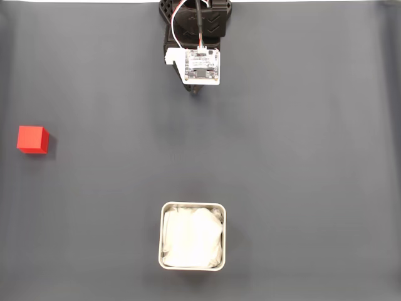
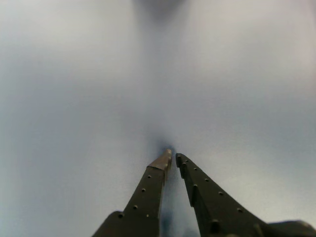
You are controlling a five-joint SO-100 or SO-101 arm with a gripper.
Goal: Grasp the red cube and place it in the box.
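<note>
A small bright red cube (image 1: 32,139) rests on the dark grey mat at the far left of the fixed view. The box (image 1: 192,206), a square metal tin with rounded corners and white wrinkly lining, stands at the bottom centre. The arm sits at the top centre, with its gripper (image 1: 197,91) mostly hidden under the white wrist camera board, far from both cube and box. In the wrist view the gripper (image 2: 173,157) points down at bare mat, its two dark fingers nearly touching at the tips with nothing between them.
The dark grey mat (image 1: 301,157) covers nearly the whole view. A pale strip of table edge runs along the top. The arm's black base (image 1: 194,15) stands at the top centre.
</note>
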